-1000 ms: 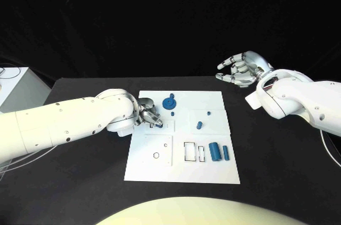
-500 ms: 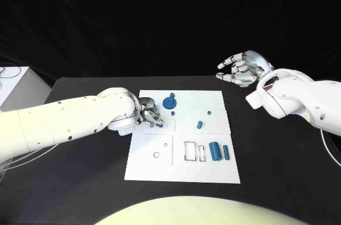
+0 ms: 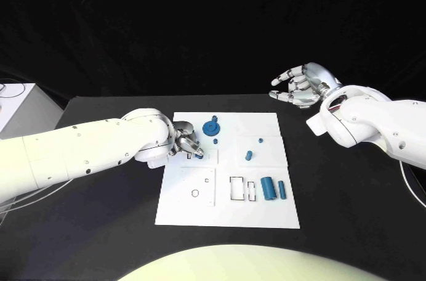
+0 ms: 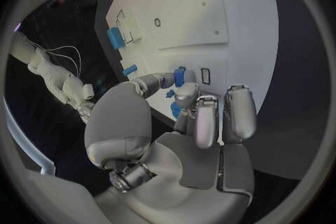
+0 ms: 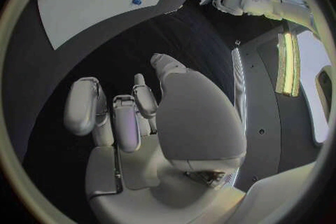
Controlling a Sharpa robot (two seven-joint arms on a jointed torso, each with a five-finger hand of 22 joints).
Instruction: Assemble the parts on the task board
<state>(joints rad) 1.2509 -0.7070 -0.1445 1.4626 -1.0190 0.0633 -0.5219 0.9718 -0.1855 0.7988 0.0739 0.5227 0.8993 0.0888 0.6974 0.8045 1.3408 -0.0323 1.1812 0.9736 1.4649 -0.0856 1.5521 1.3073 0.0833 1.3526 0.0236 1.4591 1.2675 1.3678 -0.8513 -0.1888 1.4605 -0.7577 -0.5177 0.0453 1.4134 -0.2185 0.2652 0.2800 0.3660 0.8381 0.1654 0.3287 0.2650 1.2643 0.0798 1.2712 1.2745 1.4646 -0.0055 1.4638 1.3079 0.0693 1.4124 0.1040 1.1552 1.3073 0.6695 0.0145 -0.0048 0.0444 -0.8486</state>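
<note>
Movement since a second ago is barely seen. Task board (image 3: 227, 214) lies mid-table. Right hand (image 3: 303, 85), at two o'clock off the board, is held empty with fingers apart. Left hand (image 3: 184, 142), at ten o'clock, pinches a small blue part (image 4: 179, 75) at a slot (image 4: 205, 75); insertion is judged unfinished.
</note>
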